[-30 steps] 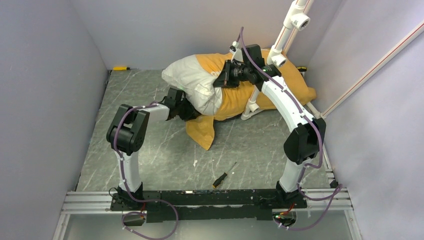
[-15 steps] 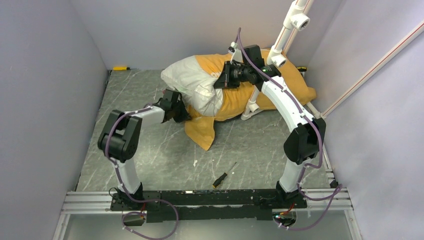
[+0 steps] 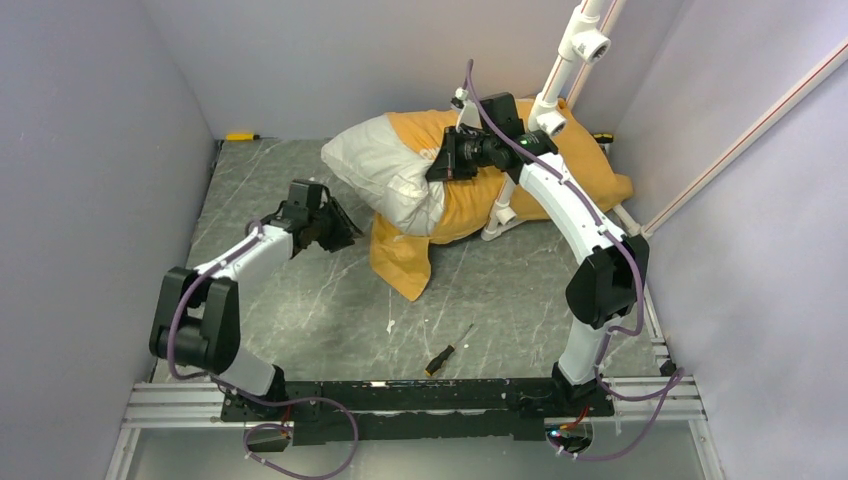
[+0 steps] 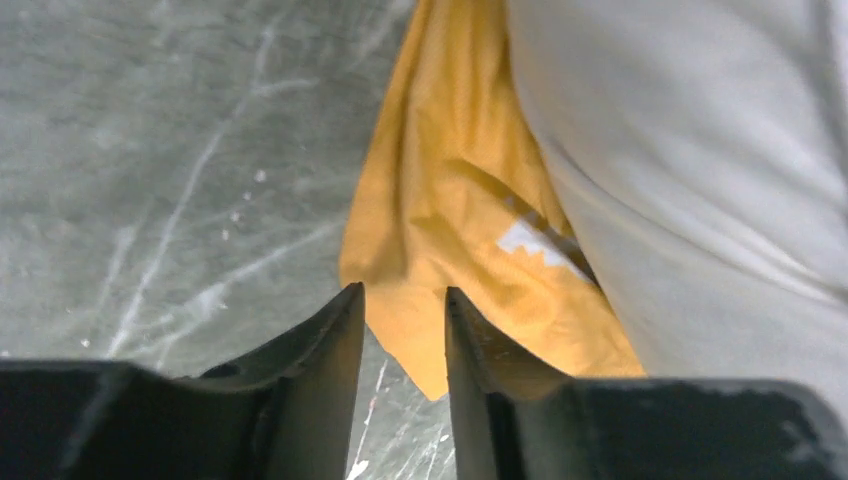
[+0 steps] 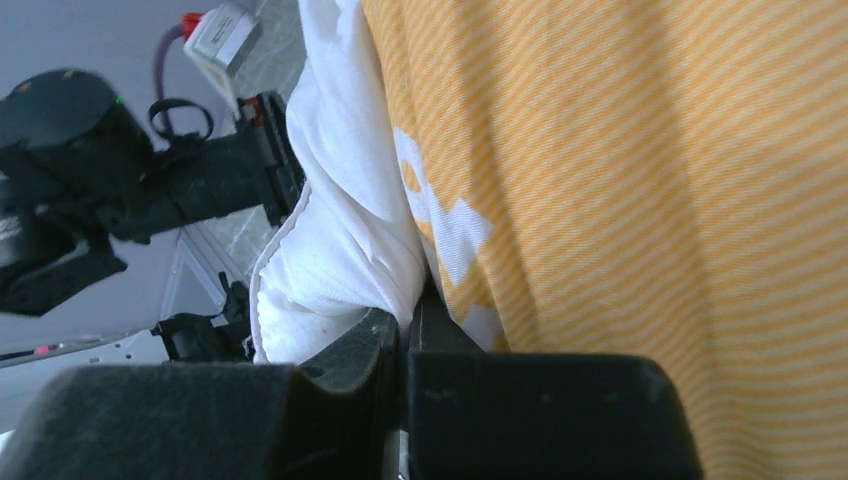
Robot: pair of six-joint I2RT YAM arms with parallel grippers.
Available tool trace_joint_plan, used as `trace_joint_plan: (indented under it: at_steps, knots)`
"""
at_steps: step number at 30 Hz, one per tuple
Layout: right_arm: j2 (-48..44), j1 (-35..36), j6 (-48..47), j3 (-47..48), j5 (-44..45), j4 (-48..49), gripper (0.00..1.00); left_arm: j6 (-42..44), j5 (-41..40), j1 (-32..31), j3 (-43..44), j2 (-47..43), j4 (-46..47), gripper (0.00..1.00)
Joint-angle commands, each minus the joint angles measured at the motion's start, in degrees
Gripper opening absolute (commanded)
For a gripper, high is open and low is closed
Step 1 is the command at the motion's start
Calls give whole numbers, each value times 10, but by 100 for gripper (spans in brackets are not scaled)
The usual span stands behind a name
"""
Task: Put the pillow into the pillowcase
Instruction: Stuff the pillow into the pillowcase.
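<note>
Far side of the tabletop (image 3: pixel 300 300), and the pillow (image 3: pixel 380 165) is partway in. Its right portion is swallowed by the pillowcase (image 3: pixel 570 165), and its plump white left end bulges out into the open. Only the orange-yellow side of the pillowcase shows, bunched against the far right corner.

The right gripper (image 3: pixel 437 165) is up at the mouth of the pillowcase, right where orange cloth meets white. On the right wrist camera the right gripper (image 5: pixel 408 315) has its fingers pressed together, pinching the pillowcase (image 5: pixel 650 200) at its edge, with the pillow (image 5: pixel 340 230) pushed up against the left finger. White zigzag marks run along the orange stripes just above the grip.

The left gripper (image 3: pixel 335 228) sits low over the tabletop, just left of the pillow and clear of the cloth. On the left wrist camera the left gripper (image 4: pixel 403 295) has its fingers slightly spread, a narrow gap between them and nothing held. Ahead of it a loose corner of the pillowcase (image 4: pixel 450 230) hangs down to a point, with the pillow (image 4: pixel 700 150) filling the right side.

That loose orange corner drapes onto the tabletop below the pillow, toward the near side. A white pipe stand (image 3: pixel 560 70) rises behind the right arm. A screwdriver (image 3: pixel 447 351) lies near the arm bases, well apart from the bedding, and a small yellow object (image 3: pixel 241 136) rests at the far left edge.
</note>
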Motion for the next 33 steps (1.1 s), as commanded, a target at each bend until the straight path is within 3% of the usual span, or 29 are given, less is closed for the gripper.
trace_joint_plan:
  at_steps: [1, 3, 6, 9, 14, 15, 16, 18, 19, 21, 22, 24, 25, 28, 33]
  knots:
    - [-10, -31, -6, 20, 47, 12, 0, -66, 139, 54, -2, 53, 53, 45]
    - [-10, -32, -2, 24, 45, 13, 0, -90, 198, 55, -2, 94, 92, 54]
    - [-9, -31, 4, 29, 43, 17, 0, -113, 243, 48, 4, 152, 124, 58]
    - [-8, -31, 8, 34, 42, 19, 0, -121, 263, 36, 11, 195, 139, 64]
    - [-2, -31, 9, 48, 43, 15, 0, -131, 259, 6, 45, 262, 139, 66]
    - [0, -31, 8, 50, 43, 14, 0, -137, 255, 2, 50, 275, 153, 63]
    - [1, -31, 6, 51, 44, 11, 0, -144, 253, 1, 51, 285, 167, 53]
    - [3, -32, -1, 49, 45, 4, 0, -163, 252, 5, 44, 294, 201, 14]
    - [3, -31, -7, 48, 45, -1, 0, -166, 248, 9, 39, 291, 213, 3]
    - [0, -29, -24, 45, 46, -11, 0, -157, 232, 23, 34, 265, 210, 0]
    - [-3, -28, -34, 42, 47, -15, 9, -143, 224, 30, 33, 246, 198, 0]
    - [-9, -23, -54, 43, 46, -17, 42, -110, 183, 39, 40, 196, 151, 0]
    - [-11, -18, -66, 47, 45, -16, 50, -98, 165, 40, 45, 170, 120, 0]
    - [-19, 12, -96, 65, 45, 0, 64, -66, 134, 40, 50, 101, 68, 0]
    - [-30, 82, -119, 78, 71, 74, 70, -22, 89, 40, 49, 23, -23, 0]
